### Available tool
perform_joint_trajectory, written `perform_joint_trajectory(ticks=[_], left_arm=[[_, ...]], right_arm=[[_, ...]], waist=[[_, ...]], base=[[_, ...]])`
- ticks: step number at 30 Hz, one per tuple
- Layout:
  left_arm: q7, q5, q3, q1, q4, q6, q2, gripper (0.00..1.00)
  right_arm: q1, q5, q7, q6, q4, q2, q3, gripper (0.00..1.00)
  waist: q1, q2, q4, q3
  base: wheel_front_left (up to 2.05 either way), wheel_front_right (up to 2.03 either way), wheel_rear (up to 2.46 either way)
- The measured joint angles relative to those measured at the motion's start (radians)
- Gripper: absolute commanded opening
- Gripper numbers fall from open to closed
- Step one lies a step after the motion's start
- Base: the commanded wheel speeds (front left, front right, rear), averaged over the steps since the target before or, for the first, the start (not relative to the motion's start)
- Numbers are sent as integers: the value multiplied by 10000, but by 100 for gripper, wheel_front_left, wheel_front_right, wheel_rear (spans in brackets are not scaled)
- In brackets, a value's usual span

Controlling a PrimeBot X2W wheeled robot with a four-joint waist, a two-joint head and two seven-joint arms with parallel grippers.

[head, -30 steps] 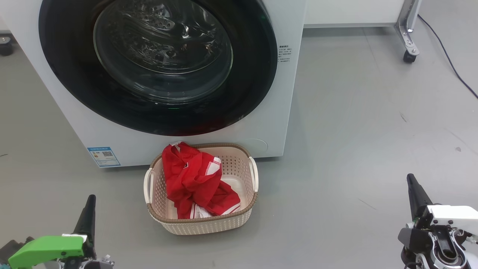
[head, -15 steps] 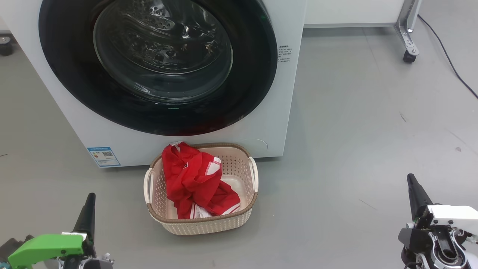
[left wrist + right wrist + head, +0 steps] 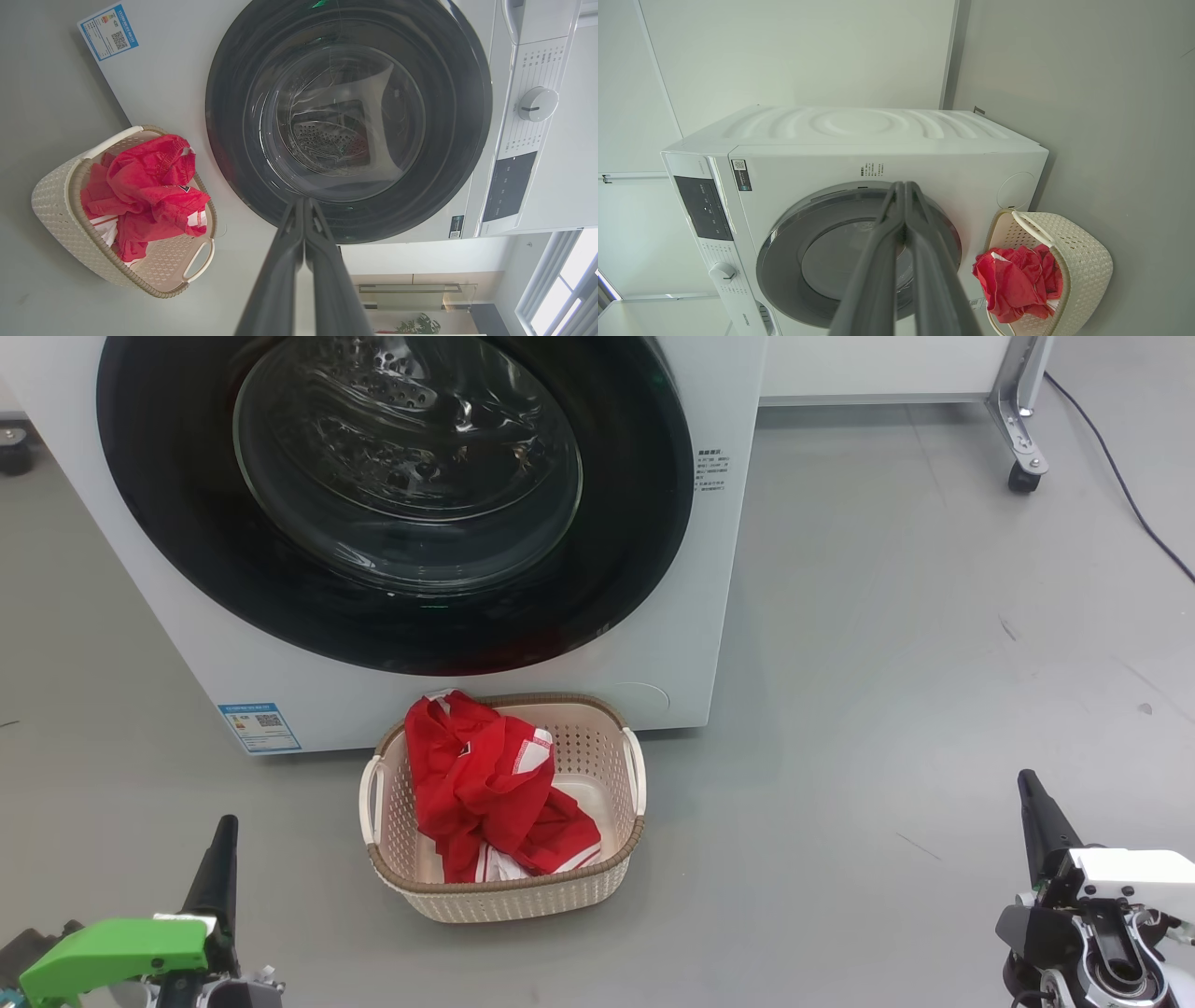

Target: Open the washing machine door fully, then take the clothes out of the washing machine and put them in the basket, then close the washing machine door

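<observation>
Washing machine (image 3: 233, 663): on the floor (image 3: 887, 663), far side of the head view, left of centre, front face toward the robot.
Washing machine door (image 3: 392, 616): in the machine's front face, lying against it, above the basket.
Basket (image 3: 513, 901): on the floor, just before the machine's lower front edge, below the door.
Clothes (image 3: 476, 784): in the basket, heaped toward its left side and reaching its far rim.
Sticker (image 3: 260, 726): on the machine's front, lower left corner, left of the basket.
Left gripper (image 3: 224, 840): lower left, nearer the robot than the basket, apart from it.
Right gripper (image 3: 1032, 803): lower right, well apart from the basket.
Wheeled frame (image 3: 1022, 476): far right, beyond the machine's right side.
Cable (image 3: 1120, 476): on the floor, right of the frame.
</observation>
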Motion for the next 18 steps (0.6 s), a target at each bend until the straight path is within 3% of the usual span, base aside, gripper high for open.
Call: perform_joint_trajectory(ticks=[18], left_arm=[[2,0,17,-1,-4,0,-2,0]], right_arm=[[0,-2,2,0,-6,6,-21,0]], waist=[[0,0,0,2]], base=[[0,0,0]])
